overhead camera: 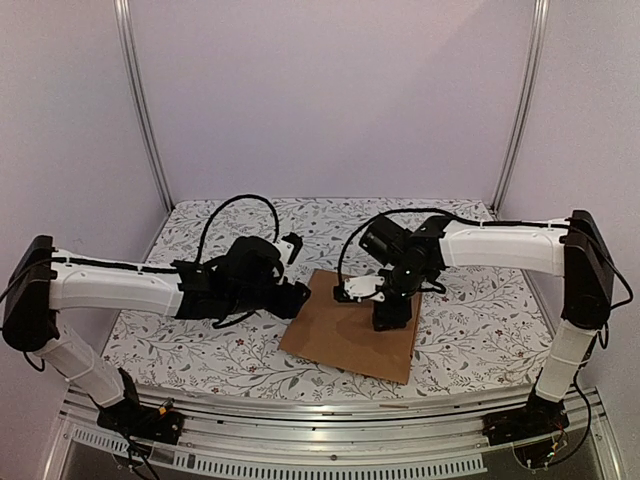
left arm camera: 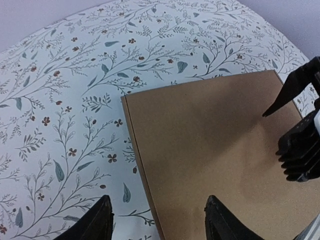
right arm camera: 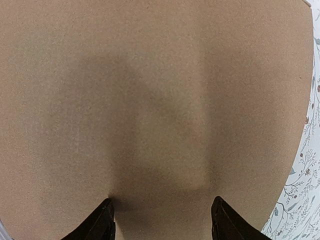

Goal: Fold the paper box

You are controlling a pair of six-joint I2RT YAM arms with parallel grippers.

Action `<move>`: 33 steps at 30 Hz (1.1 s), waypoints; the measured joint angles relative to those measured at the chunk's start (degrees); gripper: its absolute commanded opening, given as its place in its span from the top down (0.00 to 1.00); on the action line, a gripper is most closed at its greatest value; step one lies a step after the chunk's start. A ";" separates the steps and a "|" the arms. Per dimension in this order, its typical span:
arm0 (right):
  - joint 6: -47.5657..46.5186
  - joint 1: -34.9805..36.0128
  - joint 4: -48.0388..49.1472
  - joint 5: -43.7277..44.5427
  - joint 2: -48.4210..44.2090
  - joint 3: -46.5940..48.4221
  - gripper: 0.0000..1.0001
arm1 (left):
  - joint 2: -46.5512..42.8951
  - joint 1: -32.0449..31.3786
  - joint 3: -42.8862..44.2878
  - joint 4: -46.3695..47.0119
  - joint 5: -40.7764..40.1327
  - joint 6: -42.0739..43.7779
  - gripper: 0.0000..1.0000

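The paper box (overhead camera: 338, 340) lies closed and flat on the table, a plain brown cardboard rectangle with its lid down. My left gripper (overhead camera: 298, 298) hovers at the box's left edge. In the left wrist view the left gripper (left arm camera: 158, 198) is open, one fingertip over the cloth and the other over the box (left arm camera: 210, 135). My right gripper (overhead camera: 392, 318) points down onto the lid near the box's far right part. In the right wrist view the right gripper (right arm camera: 161, 201) is open, its tips at the cardboard (right arm camera: 160, 75), casting a shadow, with nothing between them.
A floral tablecloth (overhead camera: 200, 340) covers the table. Metal frame posts (overhead camera: 140, 100) stand at the back corners against pale walls. A metal rail (overhead camera: 330, 420) runs along the near edge by the arm bases. The right arm's black gripper body (left arm camera: 300, 150) shows in the left wrist view.
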 measured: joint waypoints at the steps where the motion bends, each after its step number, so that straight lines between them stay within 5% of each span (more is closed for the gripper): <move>1: 0.26 -0.63 0.07 -1.09 0.00 -0.07 0.36 | 0.42 0.00 -1.03 0.72 1.05 -0.50 0.39; 19: 3.08 -15.06 -2.54 -17.51 -10.12 -1.84 0.32 | 9.53 0.00 -9.11 17.66 7.13 -4.61 0.44; 33: 2.08 -25.16 -4.28 -17.92 -14.40 -4.83 0.28 | -2.89 0.00 -5.62 9.38 5.33 0.09 0.39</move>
